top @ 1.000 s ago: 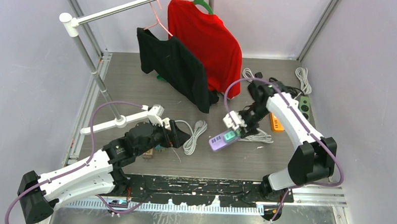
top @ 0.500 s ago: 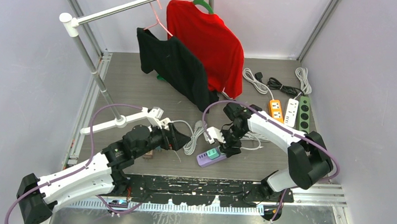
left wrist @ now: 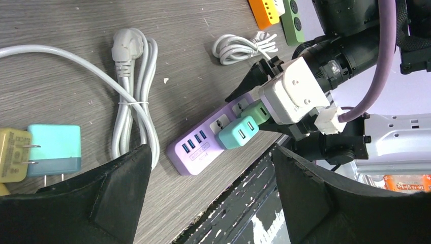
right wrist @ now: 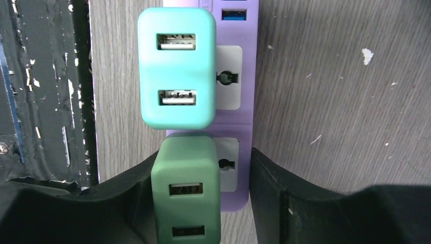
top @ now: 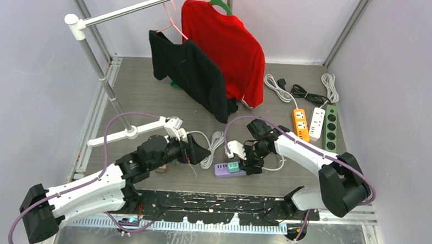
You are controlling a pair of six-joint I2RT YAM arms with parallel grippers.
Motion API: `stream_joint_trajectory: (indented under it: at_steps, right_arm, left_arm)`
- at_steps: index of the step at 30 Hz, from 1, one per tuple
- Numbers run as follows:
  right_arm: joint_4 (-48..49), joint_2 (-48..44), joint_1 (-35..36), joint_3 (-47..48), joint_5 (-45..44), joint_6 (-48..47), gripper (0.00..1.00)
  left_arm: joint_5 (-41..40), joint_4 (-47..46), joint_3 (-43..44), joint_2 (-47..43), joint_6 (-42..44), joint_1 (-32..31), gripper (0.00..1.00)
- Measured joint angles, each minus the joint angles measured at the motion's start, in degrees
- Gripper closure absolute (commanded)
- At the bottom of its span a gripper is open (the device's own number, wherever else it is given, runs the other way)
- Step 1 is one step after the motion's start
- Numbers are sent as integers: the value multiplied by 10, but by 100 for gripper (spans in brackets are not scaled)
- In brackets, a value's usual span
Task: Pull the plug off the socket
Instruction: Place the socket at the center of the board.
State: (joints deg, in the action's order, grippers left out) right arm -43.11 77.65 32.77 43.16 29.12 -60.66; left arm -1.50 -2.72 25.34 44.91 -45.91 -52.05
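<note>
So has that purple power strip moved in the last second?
Yes. The purple power strip has come down and left, away from the orange strip and toward the coiled white cord, held in the right gripper.

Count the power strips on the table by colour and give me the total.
purple power strip: 1
orange power strip: 1
white power strip: 1
green power strip: 1
Total: 4
</note>
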Motion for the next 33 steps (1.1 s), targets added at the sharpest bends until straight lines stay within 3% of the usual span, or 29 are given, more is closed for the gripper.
stream_joint_trajectory:
  at_steps: [4, 5, 6, 24, 33]
  right_arm:
    - [-30, -2, 0, 6, -2, 0, 21]
    - [-45, -2, 0, 12, -3, -2, 7]
    - [-57, -1, 0, 18, -4, -4, 1]
    - [-337, 3, -24, 286, 2, -87, 0]
    - [-365, 3, -25, 438, 56, -33, 0]
  left_arm:
    - [7, -3, 0, 3, 0, 0, 12]
    - [8, -3, 0, 3, 0, 0, 12]
    - [10, -4, 0, 3, 0, 0, 12]
    - [5, 21, 23, -77, 17, 0, 12]
    - [-9, 65, 59, -88, 32, 0, 12]
